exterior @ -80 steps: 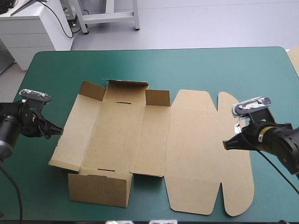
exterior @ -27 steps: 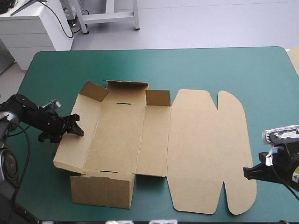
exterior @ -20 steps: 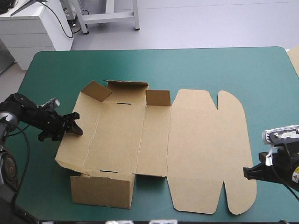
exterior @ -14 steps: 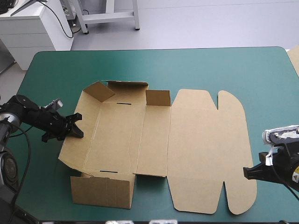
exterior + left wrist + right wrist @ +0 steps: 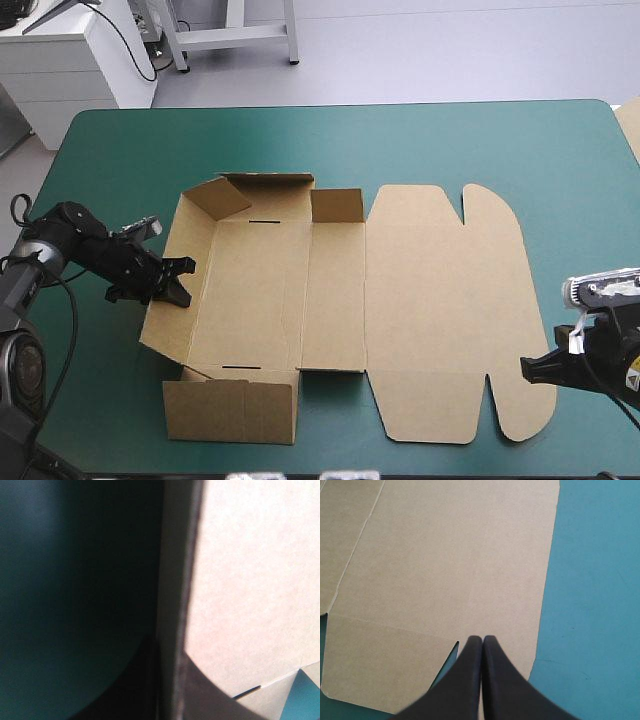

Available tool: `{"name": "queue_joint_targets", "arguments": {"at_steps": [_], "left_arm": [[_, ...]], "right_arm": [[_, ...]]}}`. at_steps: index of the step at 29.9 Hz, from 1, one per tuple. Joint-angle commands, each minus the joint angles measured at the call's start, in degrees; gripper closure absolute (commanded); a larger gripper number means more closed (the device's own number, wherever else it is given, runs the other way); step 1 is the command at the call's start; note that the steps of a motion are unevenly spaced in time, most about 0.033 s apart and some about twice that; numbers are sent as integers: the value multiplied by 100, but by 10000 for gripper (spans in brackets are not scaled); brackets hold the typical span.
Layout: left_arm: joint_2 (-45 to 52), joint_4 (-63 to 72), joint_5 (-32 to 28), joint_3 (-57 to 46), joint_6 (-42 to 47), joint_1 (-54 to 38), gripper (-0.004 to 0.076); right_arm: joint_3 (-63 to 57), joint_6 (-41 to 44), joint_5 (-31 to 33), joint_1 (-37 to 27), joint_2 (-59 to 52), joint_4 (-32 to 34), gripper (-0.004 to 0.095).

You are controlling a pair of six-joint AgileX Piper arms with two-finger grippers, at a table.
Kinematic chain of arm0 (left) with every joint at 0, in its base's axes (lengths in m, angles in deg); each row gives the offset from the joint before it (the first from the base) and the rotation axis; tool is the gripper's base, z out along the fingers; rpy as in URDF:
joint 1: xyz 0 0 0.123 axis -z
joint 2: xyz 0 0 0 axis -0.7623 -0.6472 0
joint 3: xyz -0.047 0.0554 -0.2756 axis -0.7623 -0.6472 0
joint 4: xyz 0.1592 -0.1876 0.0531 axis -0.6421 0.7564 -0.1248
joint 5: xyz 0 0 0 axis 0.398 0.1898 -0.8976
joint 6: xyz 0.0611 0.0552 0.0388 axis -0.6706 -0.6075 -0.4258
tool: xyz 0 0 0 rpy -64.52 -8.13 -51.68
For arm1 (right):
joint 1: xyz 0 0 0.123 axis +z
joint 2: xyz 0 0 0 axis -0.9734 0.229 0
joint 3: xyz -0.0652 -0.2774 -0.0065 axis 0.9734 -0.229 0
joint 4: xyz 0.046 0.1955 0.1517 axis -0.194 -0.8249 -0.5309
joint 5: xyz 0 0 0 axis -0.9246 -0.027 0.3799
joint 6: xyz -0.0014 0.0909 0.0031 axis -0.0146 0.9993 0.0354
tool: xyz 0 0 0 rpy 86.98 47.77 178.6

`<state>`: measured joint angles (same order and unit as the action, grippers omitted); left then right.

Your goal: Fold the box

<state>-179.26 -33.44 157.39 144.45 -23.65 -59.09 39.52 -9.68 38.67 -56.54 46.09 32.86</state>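
Pinching what, on the left? (K.)

Brown board: left gripper (image 5: pixel 180 282) nipped onto the box (image 5: pixel 330 300) at its left wall (image 5: pixel 168 335), sheet between the black fingers. Wall tilted up, not upright. Opposite, right gripper (image 5: pixel 482 639) clenched on nothing, tips together over the lid's near right corner. (R.)

Where's the box lying? (K.)

Mid-table on the teal-green cover (image 5: pixel 450 140). Tray part to the left, lid (image 5: pixel 440 300) flat to the right. Its far wall (image 5: pixel 280 197) is partly raised; near wall panel (image 5: pixel 230 410) is raised too, toward the near edge. (R.)

Risks? (K.)

My guess: nothing pins the sheet, so a rightward push on the wall could slide the whole box rather than crease it. Hold is thin, at the rim; board may spring out and drop flat. The far-left corner flap (image 5: pixel 215 198) is folded inward and could jam against the rising wall. (R.)

Room? (K.)

Plenty on the far side and left of the box. Tight on the near side: near wall panel and lid flaps sit close to the table's near edge. Right gripper is just beside the lid, so little slack if the sheet shifts right. (R.)
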Motion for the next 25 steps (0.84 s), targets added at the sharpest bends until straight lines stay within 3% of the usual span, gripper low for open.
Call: {"name": "queue_joint_targets", "arguments": {"at_steps": [1,8,20,25], "left_arm": [[310,-163,557,467,-21,149,731],[336,-1967,557,1902,233,1204,731],[157,-5106,465,3560,-552,3350,731],[-111,-5617,-354,3560,-828,3707,731]], "right_arm": [[113,2,-290,-38,15,83,927],[113,2,-41,-38,15,83,928],[113,2,-24,-38,15,-387,928],[113,-62,-37,-38,15,-686,927]]}}
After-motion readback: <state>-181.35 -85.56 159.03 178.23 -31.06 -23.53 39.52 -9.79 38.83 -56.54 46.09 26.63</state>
